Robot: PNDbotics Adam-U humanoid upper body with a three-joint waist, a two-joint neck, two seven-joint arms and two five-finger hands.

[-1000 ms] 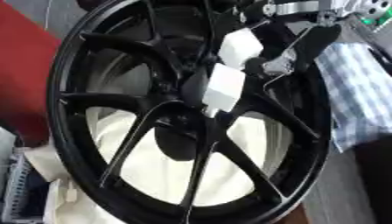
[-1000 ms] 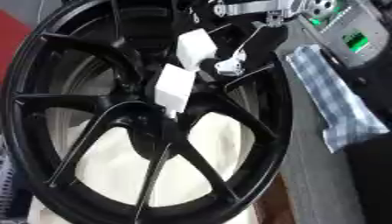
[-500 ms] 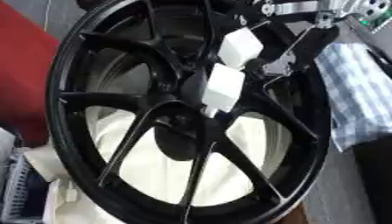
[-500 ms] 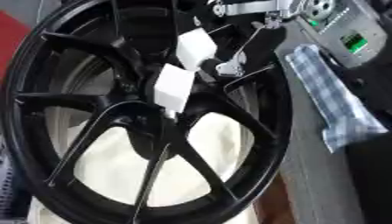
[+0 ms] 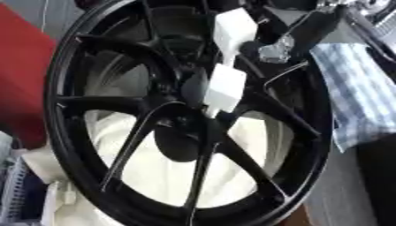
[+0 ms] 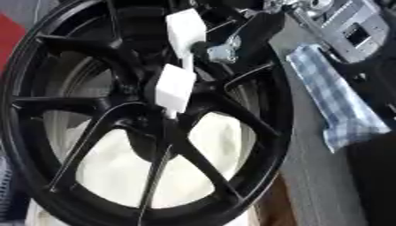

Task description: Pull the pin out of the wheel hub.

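A large black spoked wheel (image 5: pixel 116 145) fills both views and lies on a white cloth (image 5: pixel 154 172). Its hub (image 5: pixel 182 90) sits just above the middle. My right hand (image 5: pixel 278 44), black with a silver joint, reaches in from the upper right over the hub. Two white blocks show at its end: one (image 5: pixel 232 28) near the top rim, the other (image 5: pixel 224 88) right against the hub. The upper block's white pin shows between the two blocks. My left hand does not show.
A blue-and-white checked cloth (image 5: pixel 356 97) lies to the right of the wheel on the grey table. My grey right arm shows at the top right. A red surface (image 5: pixel 23 79) lies along the left, and a blue crate edge (image 5: pixel 15 194) shows at the lower left.
The upper white block and the silver joint have shifted a little up towards the top rim. The lower white block stays at the hub; the wheel has not moved.
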